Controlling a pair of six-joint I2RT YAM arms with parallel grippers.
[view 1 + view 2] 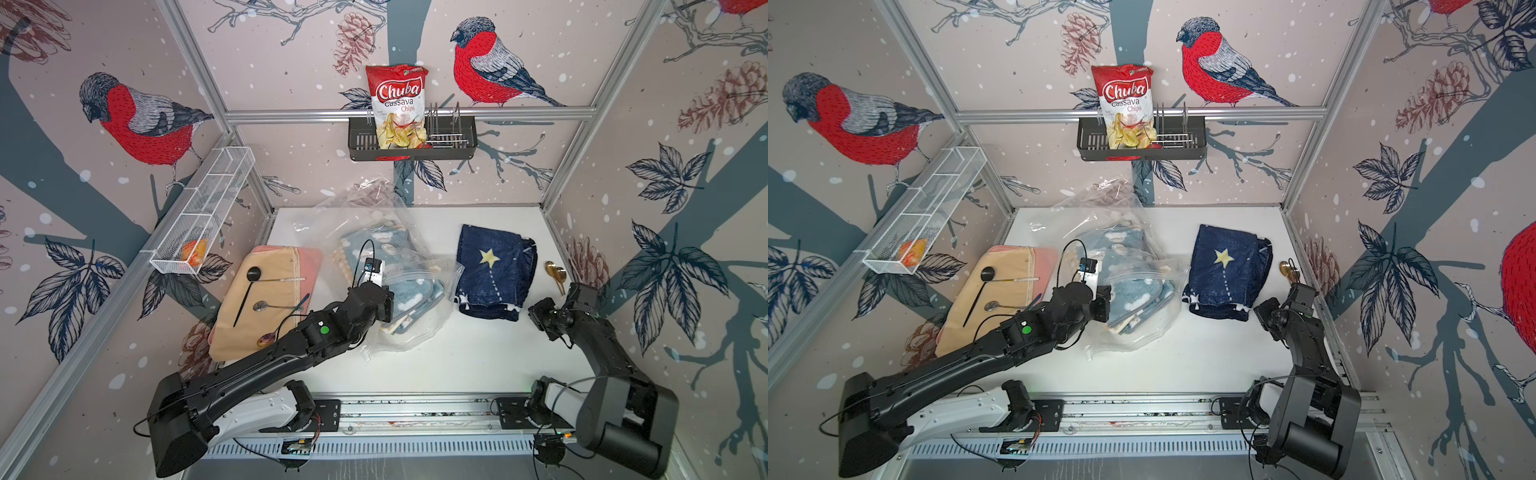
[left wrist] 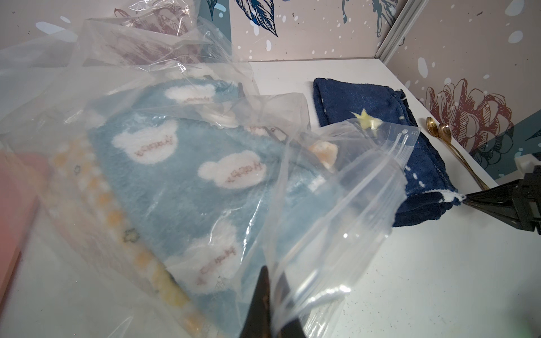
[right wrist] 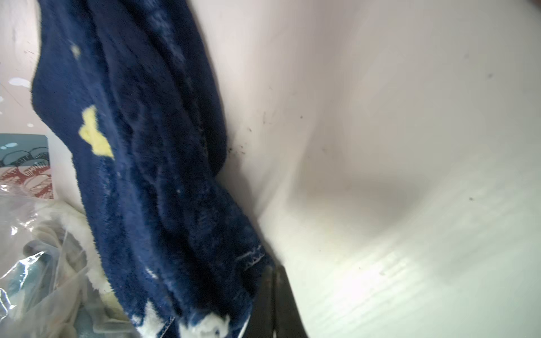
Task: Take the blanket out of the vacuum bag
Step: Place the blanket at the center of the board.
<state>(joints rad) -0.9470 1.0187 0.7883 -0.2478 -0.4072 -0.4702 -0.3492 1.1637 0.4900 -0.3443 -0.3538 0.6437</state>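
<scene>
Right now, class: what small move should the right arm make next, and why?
Probably draw the navy star blanket slightly away from the vacuum bag: the right tool looks shut on its corner, while the left tool pinches the bag, the cloud-print blanket still inside.

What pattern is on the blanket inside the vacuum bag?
Light blue blanket with white bear-shaped clouds, clearest in the left wrist view through the vacuum bag.

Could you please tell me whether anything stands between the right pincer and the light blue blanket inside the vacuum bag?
Yes. The navy star blanket lies between them, and the right pincer is shut on its corner. The vacuum bag also covers the light blue blanket with its clear plastic.
</scene>
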